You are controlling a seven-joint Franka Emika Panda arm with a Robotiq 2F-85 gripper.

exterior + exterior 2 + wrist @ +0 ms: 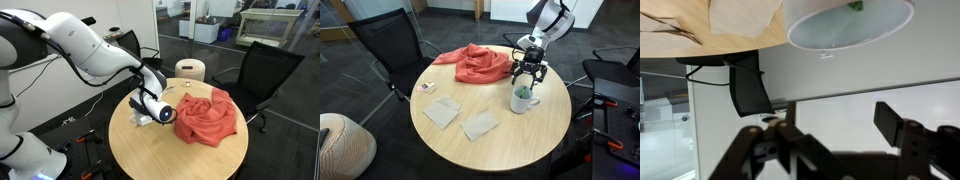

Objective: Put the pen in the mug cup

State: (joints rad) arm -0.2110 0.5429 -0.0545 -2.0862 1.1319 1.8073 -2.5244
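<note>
While I hold the arm (95, 50) over the round wooden table (520, 145), the claw (529, 77) hangs just above the mug (523, 102). Its jaws are spread wide and grasp nothing. The wrist view shows the same: two dark fingers (902, 130) set well apart with empty space between them.

The white mug stands upright near the table's edge. The green pen (527, 91) is inside it, with its tip poking up at the rim. From the wrist view I look down into the mug's round mouth and see only a small speck of green (855, 5) at the edge of the picture.

A crumpled red-orange cloth (470, 62) lies just beside the mug, closer to the table's middle. Two flat grey napkins (442, 113) lie side by side, well apart from the mug, and a small pale item (427, 88) sits near them. It is too small for me to tell what it is. Black office chairs (390, 45) stand around the table.
</note>
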